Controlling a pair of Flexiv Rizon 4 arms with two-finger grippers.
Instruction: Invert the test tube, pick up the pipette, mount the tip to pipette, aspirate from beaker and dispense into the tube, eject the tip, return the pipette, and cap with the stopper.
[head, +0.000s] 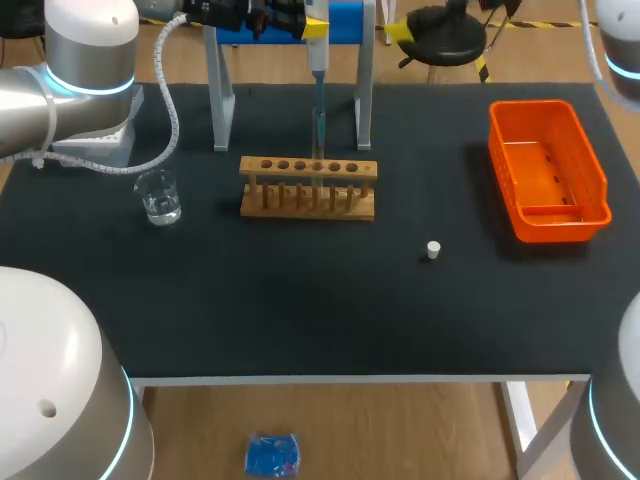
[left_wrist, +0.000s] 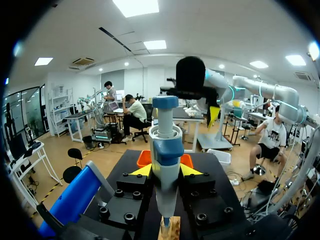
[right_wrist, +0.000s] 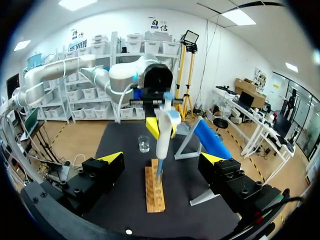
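Jaws of the left gripper (left_wrist: 165, 170) pinch the pipette (left_wrist: 166, 145) upright, tip straight down into the test tube in the rack (head: 308, 187); right gripper (right_wrist: 162, 159) spread, empty. Stopper (head: 433, 250) lies loose right of the rack, nearer the right arm.

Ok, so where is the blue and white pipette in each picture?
Head view: the pipette stands upright at the table's back, over the wooden rack.
Left wrist view: the pipette is clamped between the left gripper's yellow tips, with the rack just below.
Right wrist view: the pipette is ahead of the open right gripper, over the rack.
Shared landmark: the wooden rack.
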